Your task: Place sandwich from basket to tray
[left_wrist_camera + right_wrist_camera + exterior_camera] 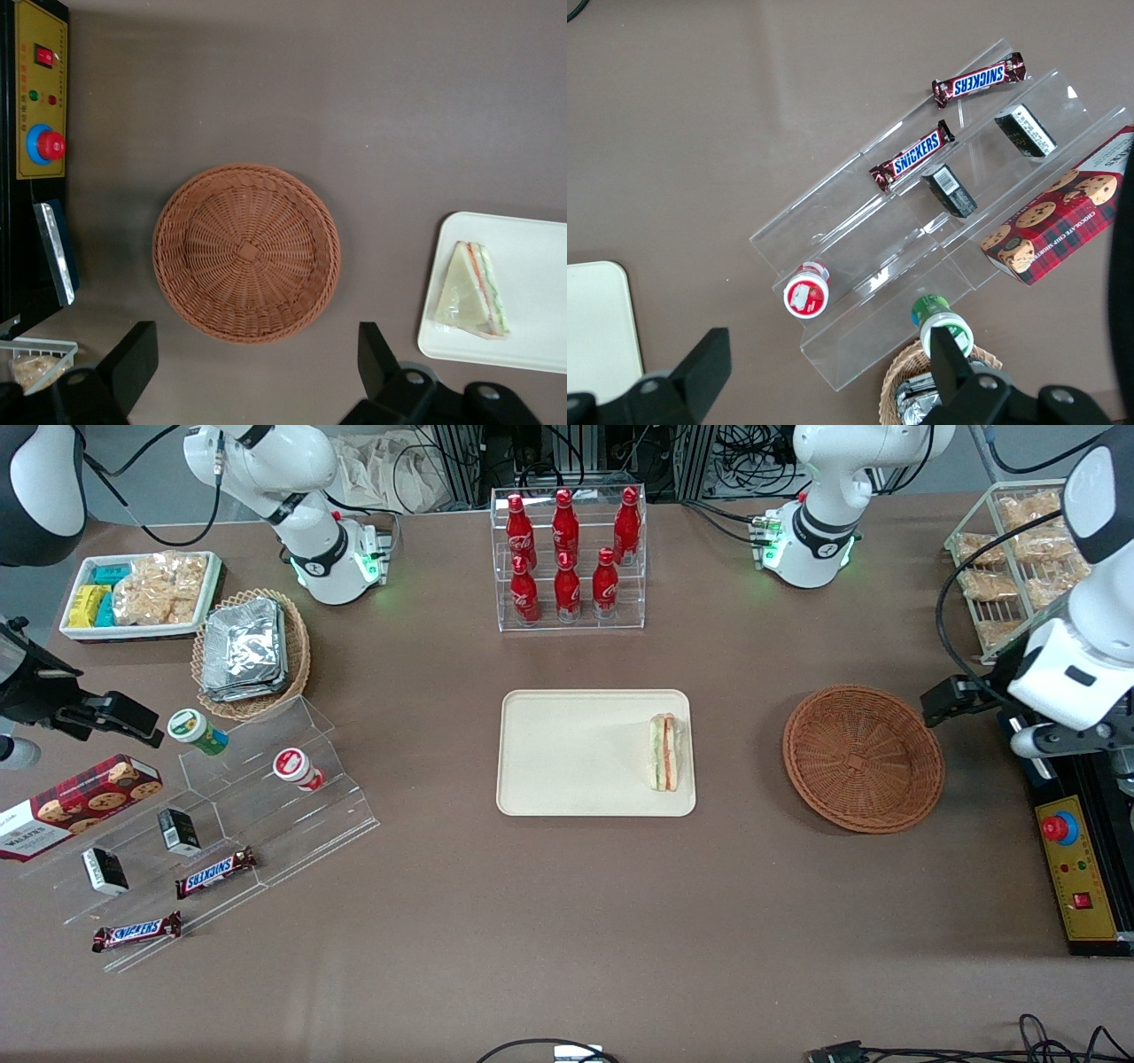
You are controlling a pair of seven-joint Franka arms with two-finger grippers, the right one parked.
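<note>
Sandwich lies on the tray, at the edge nearest the basket, and the basket has nothing in it, so I judge the job done, with nothing left but to pull clear. My gripper hangs high over the table just beside the basket, its fingers spread wide, holding and touching nothing.

My arm is glossy white, rounded shells with dark grey bands at the joints, and a black cable loops along it. My base glows green at its ring. My gripper is matt black, its two fingers blunt and spread wide, round screw holes near their roots.
</note>
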